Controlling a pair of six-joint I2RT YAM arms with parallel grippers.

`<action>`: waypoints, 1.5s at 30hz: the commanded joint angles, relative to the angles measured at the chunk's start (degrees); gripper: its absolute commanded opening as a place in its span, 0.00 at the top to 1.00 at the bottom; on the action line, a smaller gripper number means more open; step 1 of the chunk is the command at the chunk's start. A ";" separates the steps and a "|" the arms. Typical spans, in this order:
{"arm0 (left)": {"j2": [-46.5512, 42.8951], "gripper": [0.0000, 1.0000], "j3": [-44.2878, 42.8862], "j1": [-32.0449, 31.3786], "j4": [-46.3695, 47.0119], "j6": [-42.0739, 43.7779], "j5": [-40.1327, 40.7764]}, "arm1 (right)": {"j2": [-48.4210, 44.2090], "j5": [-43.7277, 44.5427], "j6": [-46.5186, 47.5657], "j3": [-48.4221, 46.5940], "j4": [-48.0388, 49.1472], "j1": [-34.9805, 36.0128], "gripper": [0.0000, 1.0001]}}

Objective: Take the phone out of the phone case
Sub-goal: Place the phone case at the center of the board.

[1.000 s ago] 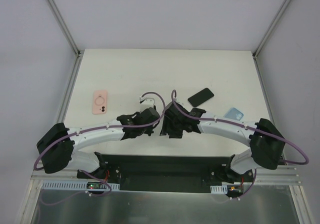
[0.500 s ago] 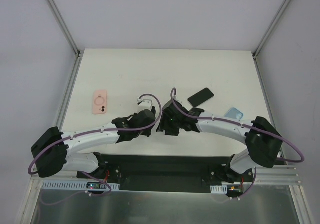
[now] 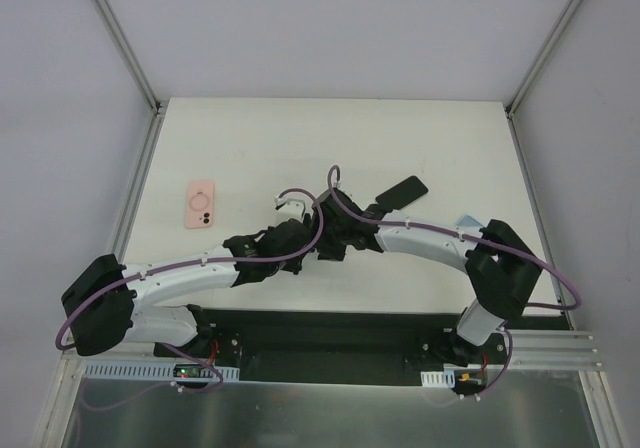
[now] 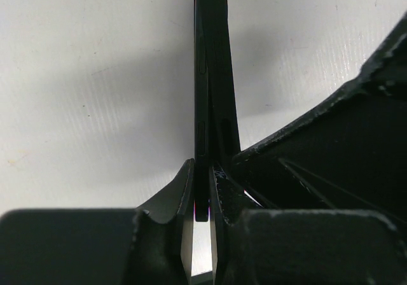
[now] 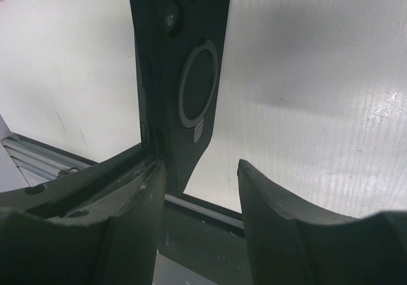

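Observation:
A black phone case (image 5: 191, 75), with a round ring and camera cut-outs on its back, stands on edge above the table. In the left wrist view it shows edge-on as a thin black slab (image 4: 210, 75). My left gripper (image 4: 202, 170) is shut on its lower edge. I cannot tell the phone apart from the case. My right gripper (image 5: 200, 167) is open; a corner of the case lies against its left finger (image 5: 143, 196) and the other finger stands clear. Seen from above, the left gripper (image 3: 305, 236) and right gripper (image 3: 330, 240) meet at the table's near middle.
A black phone (image 3: 402, 192) lies flat behind the right arm. A pink case (image 3: 200, 205) lies at the left. A light blue item (image 3: 464, 220) peeks out from behind the right forearm. The black base rail (image 3: 330, 328) runs along the near edge.
The right arm has swung left and away from its base, carrying its wrist a little farther back. The left arm shifted slightly. Both grippers kept their openings.

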State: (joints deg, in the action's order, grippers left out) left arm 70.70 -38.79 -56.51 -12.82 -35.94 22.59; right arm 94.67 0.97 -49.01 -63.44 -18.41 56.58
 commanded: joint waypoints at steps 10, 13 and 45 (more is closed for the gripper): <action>-3.63 1.00 1.69 1.05 0.87 0.44 0.35 | 1.92 -5.10 0.41 -0.82 3.64 -1.03 0.49; -4.69 1.00 2.40 1.14 1.31 0.96 0.09 | 2.09 -5.98 0.94 -0.72 5.23 -1.20 0.49; -6.36 1.00 1.34 1.32 2.88 0.97 -1.06 | 17.38 2.46 3.40 -11.00 -14.63 0.37 0.53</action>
State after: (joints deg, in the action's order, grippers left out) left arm 66.76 -35.97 -55.37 -12.82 -34.89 21.30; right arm 106.08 -1.02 -45.84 -75.70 -26.61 56.21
